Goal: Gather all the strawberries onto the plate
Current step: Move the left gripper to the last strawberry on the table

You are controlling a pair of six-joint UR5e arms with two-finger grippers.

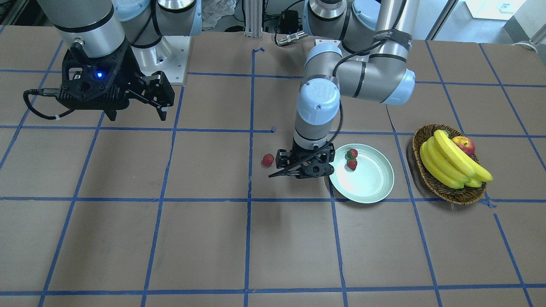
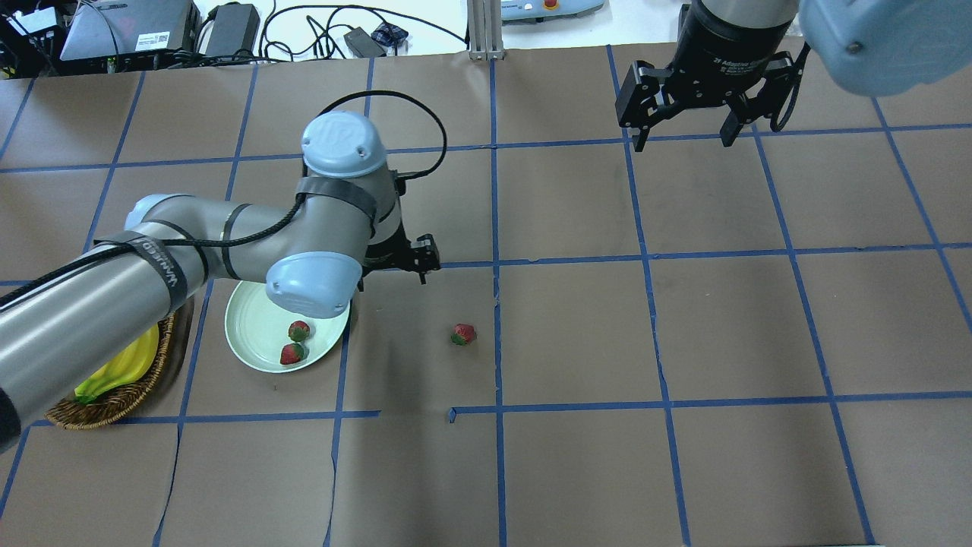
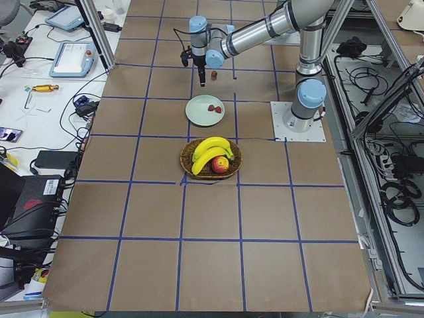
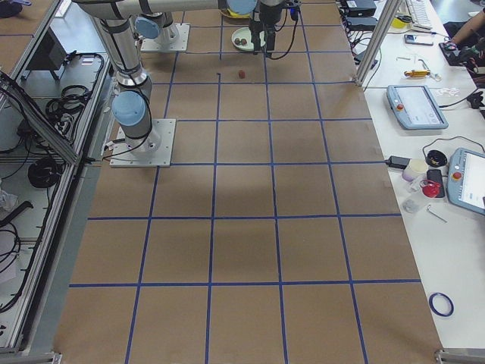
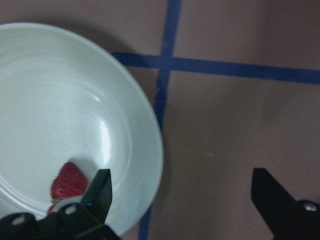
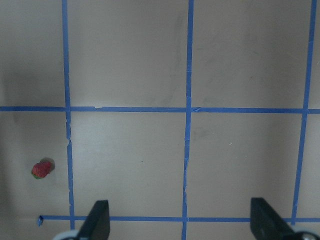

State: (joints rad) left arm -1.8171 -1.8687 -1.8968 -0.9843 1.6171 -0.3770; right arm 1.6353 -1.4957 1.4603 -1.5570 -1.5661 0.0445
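Observation:
Two strawberries (image 1: pixel 352 153) (image 1: pixel 352 164) lie in the pale green plate (image 1: pixel 371 183), near its rim; they also show in the overhead view (image 2: pixel 298 330) (image 2: pixel 291 353). A third strawberry (image 1: pixel 267 160) lies on the brown table, apart from the plate, and shows in the overhead view (image 2: pixel 462 334) and the right wrist view (image 6: pixel 41 170). My left gripper (image 1: pixel 298 168) is open and empty, low over the table between the plate's rim and the loose strawberry; in its wrist view (image 5: pixel 182 200) the plate (image 5: pixel 50 100) and one strawberry (image 5: pixel 67 181) show. My right gripper (image 1: pixel 136 114) is open and empty, held high and far off.
A brown wicker basket (image 1: pixel 431 179) with bananas (image 1: pixel 448 162) and a red-yellow apple (image 1: pixel 464 145) stands beside the plate, on the side away from the loose strawberry. Blue tape lines cross the brown table. The left arm's wrist (image 2: pixel 311 285) overhangs the plate.

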